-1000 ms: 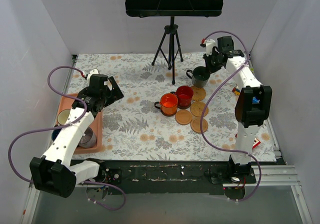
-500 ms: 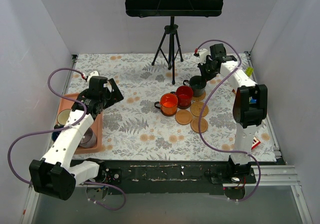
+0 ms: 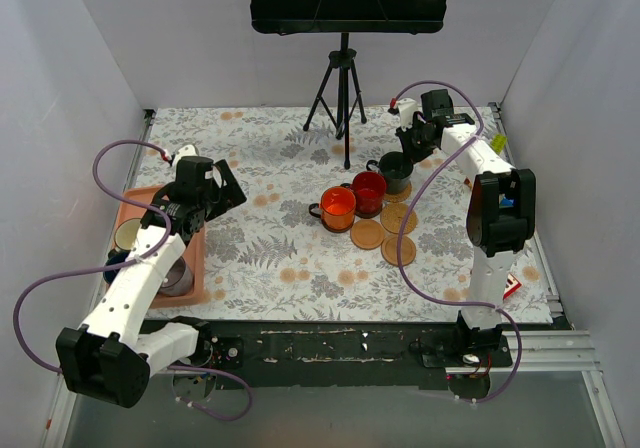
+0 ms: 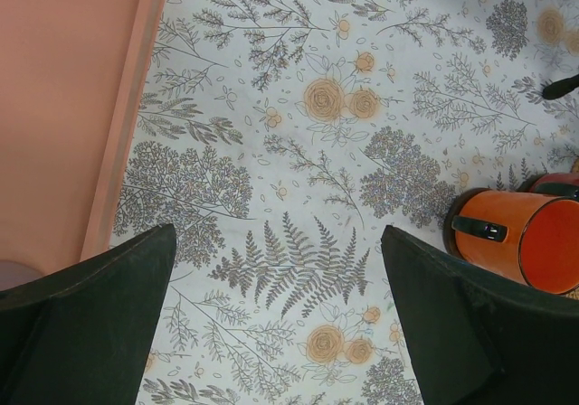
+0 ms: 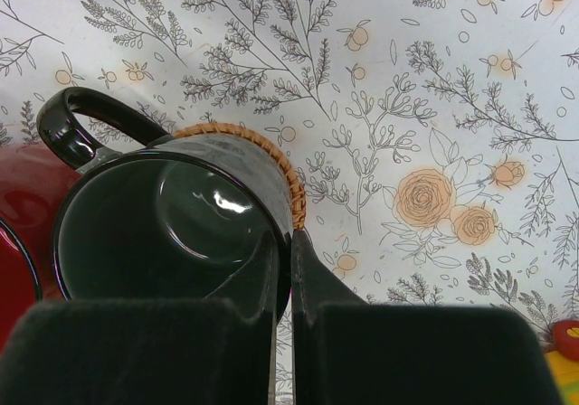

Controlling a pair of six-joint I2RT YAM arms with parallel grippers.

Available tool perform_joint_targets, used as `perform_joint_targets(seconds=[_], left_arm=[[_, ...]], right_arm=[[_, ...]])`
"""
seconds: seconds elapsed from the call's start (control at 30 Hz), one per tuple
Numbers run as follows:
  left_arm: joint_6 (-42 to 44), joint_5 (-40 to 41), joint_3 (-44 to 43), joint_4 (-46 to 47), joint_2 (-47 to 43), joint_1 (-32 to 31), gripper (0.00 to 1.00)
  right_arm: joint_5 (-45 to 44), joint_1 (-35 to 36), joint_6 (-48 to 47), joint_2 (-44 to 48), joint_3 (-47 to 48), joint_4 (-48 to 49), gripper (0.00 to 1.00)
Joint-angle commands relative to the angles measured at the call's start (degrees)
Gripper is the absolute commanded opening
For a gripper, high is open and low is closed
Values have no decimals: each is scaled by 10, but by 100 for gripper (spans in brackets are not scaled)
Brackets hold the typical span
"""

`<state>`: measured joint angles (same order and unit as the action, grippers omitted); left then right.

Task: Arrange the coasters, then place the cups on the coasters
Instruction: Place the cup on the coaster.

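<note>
Over the floral table, the right arm has carried the dark green cup from the far right corner in toward the middle. The cup now stands just beyond the red cup, over a woven rattan coaster whose edge peeks out from under its right side. I cannot tell whether the cup is fully set down. If it is, this looks like the third cup placed, after the red and orange ones.

The right pincer is pressed together on the cup's far right wall, one finger inside and one outside. The left pincer is spread wide and holds nothing, hovering just right of the salmon tray.

The cup is upright, its long axis vertical and its mouth up. Its handle points left.
</note>
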<state>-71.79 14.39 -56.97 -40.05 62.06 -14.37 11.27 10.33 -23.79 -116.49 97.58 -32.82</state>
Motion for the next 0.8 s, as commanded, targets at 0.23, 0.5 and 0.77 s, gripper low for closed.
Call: perform_joint_targets(seconds=[0.23, 0.5, 0.77], left_arm=[[8, 0, 12, 8, -19, 2, 98], [6, -2, 17, 11, -19, 1, 98], [1, -2, 28, 14, -27, 2, 98]], right_arm=[[23, 3, -13, 35, -6, 22, 1], [31, 3, -13, 35, -5, 15, 1], [38, 3, -13, 38, -6, 4, 1]])
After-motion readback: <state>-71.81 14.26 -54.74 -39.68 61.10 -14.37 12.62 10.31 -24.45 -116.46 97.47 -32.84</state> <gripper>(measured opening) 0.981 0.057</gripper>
